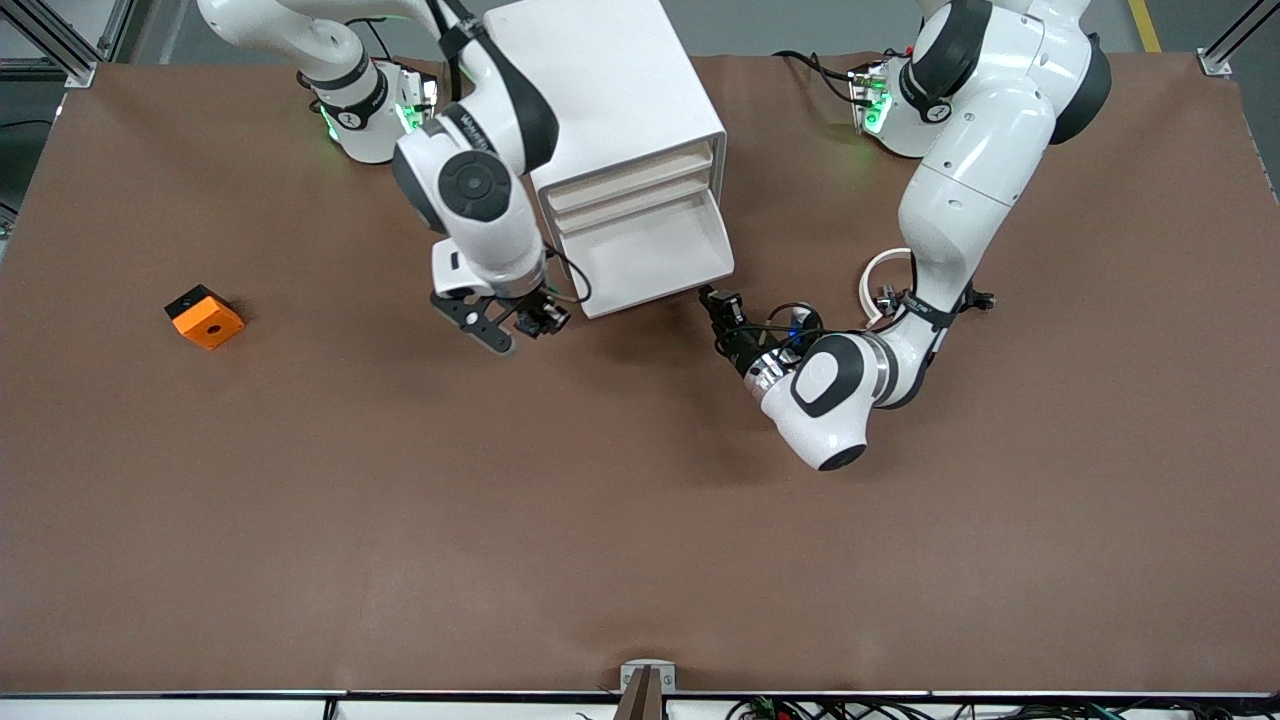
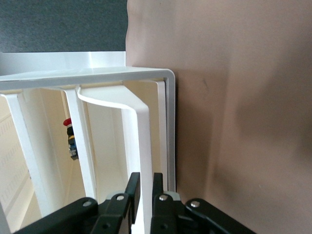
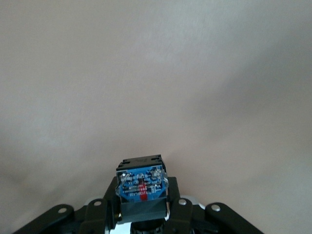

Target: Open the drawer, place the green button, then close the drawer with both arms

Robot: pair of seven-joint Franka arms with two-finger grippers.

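The white drawer cabinet (image 1: 620,110) stands at the robots' edge of the table, with its lowest drawer (image 1: 650,250) pulled out. My left gripper (image 1: 714,299) is at the drawer's front corner toward the left arm's end. In the left wrist view it (image 2: 146,183) is shut on the drawer's white handle (image 2: 139,136), one finger on each side. My right gripper (image 1: 538,318) hangs over the table beside the drawer's other front corner. It (image 3: 141,197) is shut on the button (image 3: 141,181), whose blue base and black middle show; its cap is hidden.
An orange square block (image 1: 204,316) with a hole lies toward the right arm's end of the table. A small red-capped part (image 2: 71,139) sits inside the cabinet; I cannot tell in which drawer. A white cable loop (image 1: 880,275) lies by the left arm.
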